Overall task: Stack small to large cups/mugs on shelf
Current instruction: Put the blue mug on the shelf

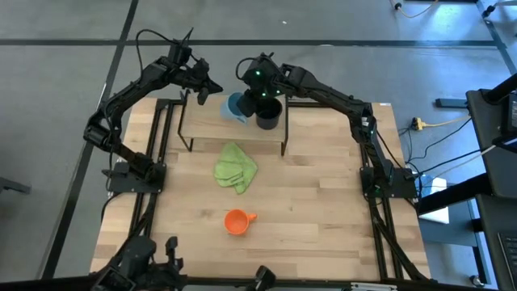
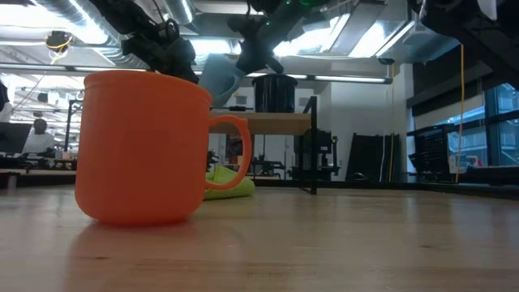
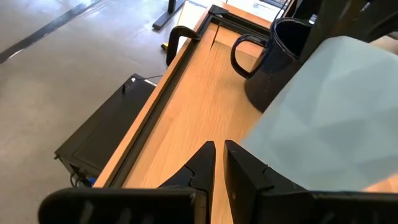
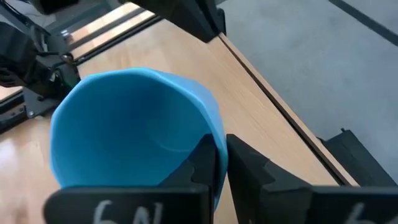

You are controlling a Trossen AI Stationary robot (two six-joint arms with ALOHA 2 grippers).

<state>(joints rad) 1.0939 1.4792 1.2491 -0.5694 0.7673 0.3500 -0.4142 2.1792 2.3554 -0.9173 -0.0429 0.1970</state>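
Observation:
The light blue mug hangs tilted in my right gripper just above the shelf. The navy mug stands upright on the shelf beside it. The orange mug stands on the tabletop near the near edge. My left gripper is shut and hovers over the shelf's left far part, next to the light blue mug, touching nothing. My right gripper pinches the light blue mug's wall at the rim, one finger inside the mug and one outside. The fingers come from above. The mug is lifted clear of the shelf and tilted, its mouth turned up toward the gripper.
A crumpled green cloth lies on the tabletop between the shelf and the orange mug. The shelf's black legs stand on the table. Bare tabletop lies to the right and near side. The room beyond shows racks and a distant person.

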